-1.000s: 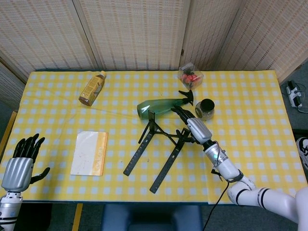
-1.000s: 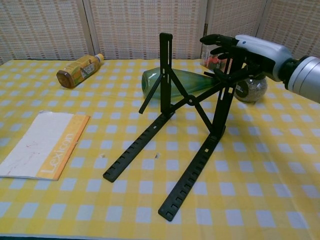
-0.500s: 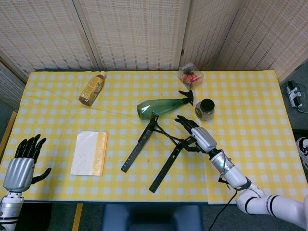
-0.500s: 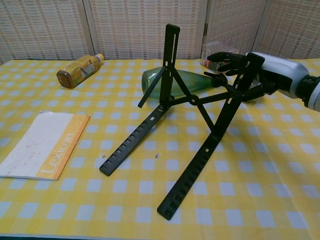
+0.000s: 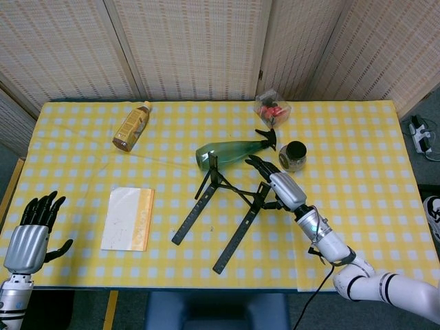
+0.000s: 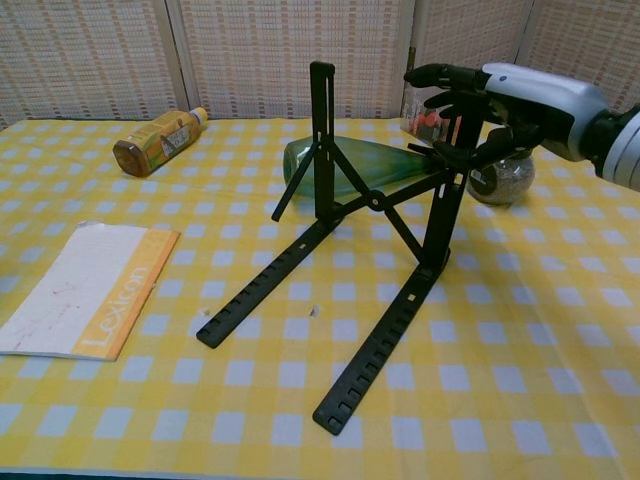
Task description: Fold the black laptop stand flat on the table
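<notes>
The black laptop stand [image 5: 237, 234] [image 6: 380, 340] stands unfolded mid-table, its two slotted rails flat on the checked cloth and both uprights raised, joined by crossed struts. My right hand [image 5: 282, 187] [image 6: 520, 95] grips the top of the right upright from behind, with its fingers stretched nearly straight past the bar. The left upright stands free and near vertical. My left hand [image 5: 31, 240] hangs open off the table's front left corner, far from the stand, and the chest view does not show it.
A green spray bottle [image 5: 230, 151] [image 6: 370, 165] lies just behind the stand. A dark jar [image 5: 293, 155] [image 6: 497, 180] and a clear pack of red items [image 5: 271, 108] sit behind my right hand. A notebook [image 5: 128, 218] [image 6: 80, 290] and a tea bottle [image 5: 132, 126] [image 6: 155, 143] lie to the left.
My right hand drew the right upright back from its rightward lean, so both uprights stand near vertical again. The rails slid slightly left. The left hand stayed still.
</notes>
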